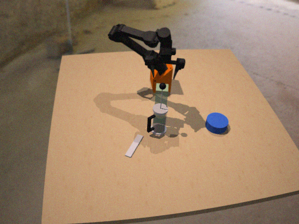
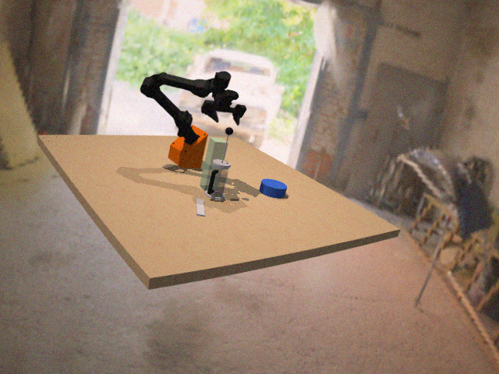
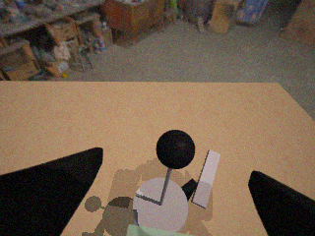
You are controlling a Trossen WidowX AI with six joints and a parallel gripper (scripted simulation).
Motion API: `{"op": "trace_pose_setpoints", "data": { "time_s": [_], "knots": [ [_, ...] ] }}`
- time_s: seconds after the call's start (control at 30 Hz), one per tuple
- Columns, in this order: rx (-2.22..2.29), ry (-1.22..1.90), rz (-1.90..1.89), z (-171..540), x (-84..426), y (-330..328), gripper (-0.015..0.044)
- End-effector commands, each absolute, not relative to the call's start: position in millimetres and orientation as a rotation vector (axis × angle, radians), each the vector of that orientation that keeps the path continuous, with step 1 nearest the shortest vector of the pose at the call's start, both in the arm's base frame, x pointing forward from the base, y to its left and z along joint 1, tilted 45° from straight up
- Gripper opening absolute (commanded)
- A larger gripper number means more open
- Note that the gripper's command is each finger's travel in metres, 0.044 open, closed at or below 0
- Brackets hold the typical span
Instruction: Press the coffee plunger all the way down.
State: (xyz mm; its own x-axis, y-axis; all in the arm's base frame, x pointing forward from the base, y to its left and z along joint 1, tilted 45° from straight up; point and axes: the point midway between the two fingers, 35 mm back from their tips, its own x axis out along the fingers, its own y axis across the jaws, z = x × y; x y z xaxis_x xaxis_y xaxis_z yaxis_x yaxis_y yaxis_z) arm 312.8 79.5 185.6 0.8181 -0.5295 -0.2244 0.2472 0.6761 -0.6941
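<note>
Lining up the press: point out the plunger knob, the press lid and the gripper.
plunger knob (image 3: pixel 175 148), wrist view, ball's centre
press lid (image 3: pixel 159 206), wrist view, flat top
gripper (image 2: pixel 228 116), exterior view, gap between open fingertips

press (image 1: pixel 159 121) mid-table (image 1: pixel 96 180), puck (image 1: pixel 217 122) right, strip (image 1: pixel 133 145) front-left, open gripper (image 2: pixel 225 114) above

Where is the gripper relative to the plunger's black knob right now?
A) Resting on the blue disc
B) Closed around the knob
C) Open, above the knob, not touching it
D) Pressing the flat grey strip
C: the gripper hangs open above the raised knob, with a clear gap between them.
</note>
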Motion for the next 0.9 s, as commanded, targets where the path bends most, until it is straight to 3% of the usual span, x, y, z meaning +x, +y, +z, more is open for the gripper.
{"op": "trace_pose_setpoints", "data": {
  "time_s": [0.0,0.87],
  "knots": [
    [-0.697,0.425,-0.450,184.3,313.0,75.1,0.0440],
    [-0.697,0.422,-0.450,175.9,344.8,54.9,0.0440]
  ]
}}
